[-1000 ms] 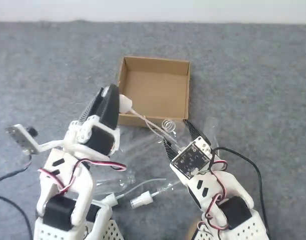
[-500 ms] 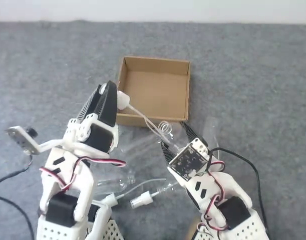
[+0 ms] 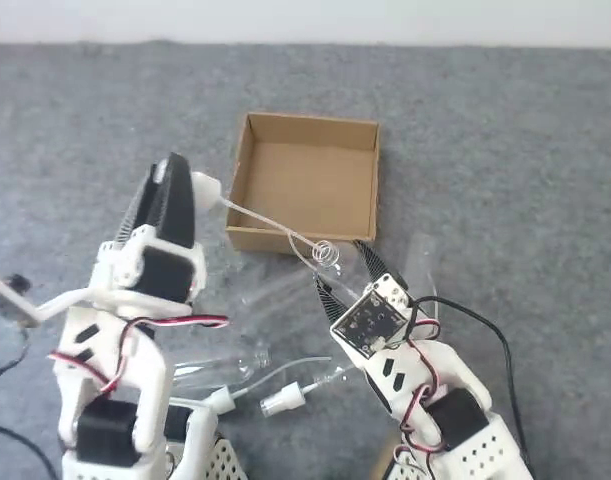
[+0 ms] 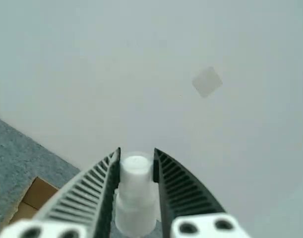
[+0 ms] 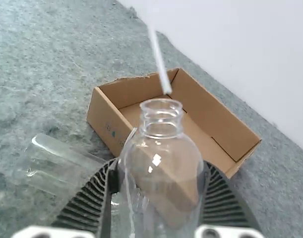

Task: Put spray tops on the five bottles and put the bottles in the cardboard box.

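Fitting a spray top [image 4: 136, 193] is in hand: it is clamped between the left gripper's [image 4: 136, 153] fingers, a clear bottle [image 5: 161, 148] between the right gripper's [image 5: 161, 168]. The dip tube [image 5: 158, 59], its tip just above the bottle's mouth, must next be lowered in.

Both arms [image 3: 105, 345] are built of white shells and black servos [image 3: 163, 272], strung with red, white and black wires [image 3: 190, 322]. The left gripper [image 4: 136, 154] and right gripper [image 3: 340, 265] are fitted with black ribbed fingers [image 4: 178, 178].

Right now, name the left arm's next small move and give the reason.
Probably feed the spray top forward along its tube: the left jaws grip the top, and the tube's tip appears just short of the open mouth of the bottle held in the right jaws.
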`<control>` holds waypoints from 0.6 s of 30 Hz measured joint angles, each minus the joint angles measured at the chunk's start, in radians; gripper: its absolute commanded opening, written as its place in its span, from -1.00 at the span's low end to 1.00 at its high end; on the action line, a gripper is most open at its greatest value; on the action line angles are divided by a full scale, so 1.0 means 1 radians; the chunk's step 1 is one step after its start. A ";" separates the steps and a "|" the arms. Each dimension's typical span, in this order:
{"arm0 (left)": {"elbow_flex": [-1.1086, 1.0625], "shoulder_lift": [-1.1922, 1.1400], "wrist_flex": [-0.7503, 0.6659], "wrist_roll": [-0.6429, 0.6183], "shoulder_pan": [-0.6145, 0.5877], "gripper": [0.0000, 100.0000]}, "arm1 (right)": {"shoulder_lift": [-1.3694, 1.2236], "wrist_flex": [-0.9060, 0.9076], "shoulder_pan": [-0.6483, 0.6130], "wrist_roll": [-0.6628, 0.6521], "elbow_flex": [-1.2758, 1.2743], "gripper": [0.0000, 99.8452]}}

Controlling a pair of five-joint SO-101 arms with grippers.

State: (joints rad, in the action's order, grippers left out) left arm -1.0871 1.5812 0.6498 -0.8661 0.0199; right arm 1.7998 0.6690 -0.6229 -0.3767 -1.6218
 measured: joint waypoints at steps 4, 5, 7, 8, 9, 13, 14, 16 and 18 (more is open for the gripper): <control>0.015 0.000 0.012 -0.014 -0.041 -0.98 | 0.000 -0.015 -0.002 -0.002 -0.012 -0.76; 0.015 0.000 0.012 -0.014 -0.040 -0.98 | 0.000 -0.017 -0.002 -0.002 -0.012 -0.76; 0.015 0.000 0.012 -0.018 -0.037 -0.98 | 0.000 -0.020 0.000 -0.002 -0.012 -0.76; 0.015 0.000 0.012 -0.020 -0.038 -0.98 | 0.000 -0.020 0.000 -0.002 -0.012 -0.76; 0.015 0.000 0.012 -0.020 -0.041 -0.98 | 0.000 -0.020 0.000 -0.002 -0.012 -0.76; 0.015 0.000 0.017 -0.020 -0.041 -0.98 | 0.000 -0.020 -0.002 -0.002 -0.012 -0.76; 0.015 0.000 0.025 -0.020 -0.041 -0.98 | 0.000 -0.020 -0.002 -0.002 -0.012 -0.76; 0.015 0.000 0.038 -0.020 -0.041 -0.98 | 0.000 -0.020 -0.002 -0.002 -0.012 -0.76; 0.015 0.000 0.043 -0.020 -0.041 -0.98 | 0.000 -0.020 0.000 -0.002 -0.012 -0.76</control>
State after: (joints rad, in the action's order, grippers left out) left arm -1.0717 1.5812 0.6928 -0.8861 -0.0215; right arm 1.7998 0.6490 -0.6229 -0.3782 -1.6341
